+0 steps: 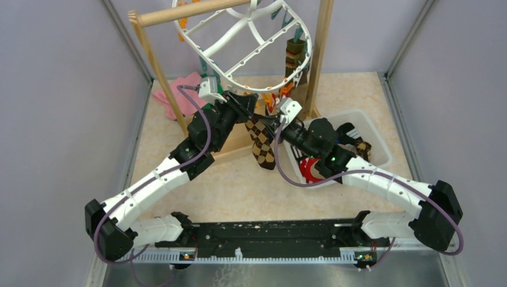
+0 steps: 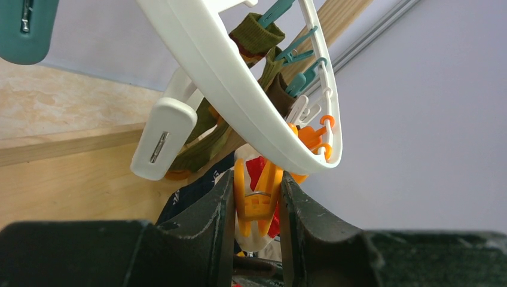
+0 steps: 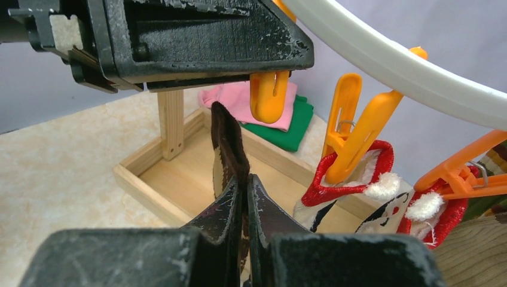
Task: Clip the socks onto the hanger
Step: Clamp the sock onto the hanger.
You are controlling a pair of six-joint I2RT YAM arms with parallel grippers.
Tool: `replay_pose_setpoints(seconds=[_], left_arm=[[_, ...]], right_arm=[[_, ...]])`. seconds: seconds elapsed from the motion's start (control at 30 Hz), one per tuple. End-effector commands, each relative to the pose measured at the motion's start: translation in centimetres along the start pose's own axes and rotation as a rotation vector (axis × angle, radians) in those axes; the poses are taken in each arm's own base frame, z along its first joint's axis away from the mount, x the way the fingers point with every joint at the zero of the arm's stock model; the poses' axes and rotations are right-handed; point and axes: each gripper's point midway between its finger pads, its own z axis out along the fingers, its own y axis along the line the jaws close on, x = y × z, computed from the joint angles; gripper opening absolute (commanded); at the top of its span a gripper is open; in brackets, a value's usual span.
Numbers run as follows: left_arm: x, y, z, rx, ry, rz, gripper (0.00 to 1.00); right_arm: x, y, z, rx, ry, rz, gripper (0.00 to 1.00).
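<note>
Orange clip point(image 2: 258, 209) under the hanger point(image 2: 227, 78) rim is pinched in the left claw point(image 2: 257, 179), probably to spread its mouth. Closed tight on the brown argyle sock point(image 3: 226, 137), the right claw point(image 3: 245, 185) holds the cuff upright just beside that clip, ready for feeding in.

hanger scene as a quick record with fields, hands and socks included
left hand: closed on an orange clip under the hanger rim
right hand: shut on the cuff of the brown argyle sock, raised close to that clip
sock in clip: not yet
hanger: white oval frame, tilted, hung on the wooden rack
already clipped: brown-green striped sock, red-and-white sock
white basket: right of the rack, more socks inside
</note>
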Motion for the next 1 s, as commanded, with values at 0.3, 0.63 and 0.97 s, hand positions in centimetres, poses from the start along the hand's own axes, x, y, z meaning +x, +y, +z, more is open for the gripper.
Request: replay_pose_setpoints(seconds=[0.3,0.63,0.97], left_arm=[[1.0,-0.1,-0.7,0.036,0.041,0.008,0.00],[1.0,-0.6,-0.9,0.075,0.044,-0.012,0.00],[0.7,-1.1,-1.2,0.101,0.040,-0.030,0.00]], right_arm=[[-4.9,-0.9,0.5,-0.006,-0.178,0.112,0.00],[-5.0,-2.0,0.1,0.010,-0.228,0.225,0.00],[-3.9,-2.7,0.2,0.045,-0.212,0.275,0.00]])
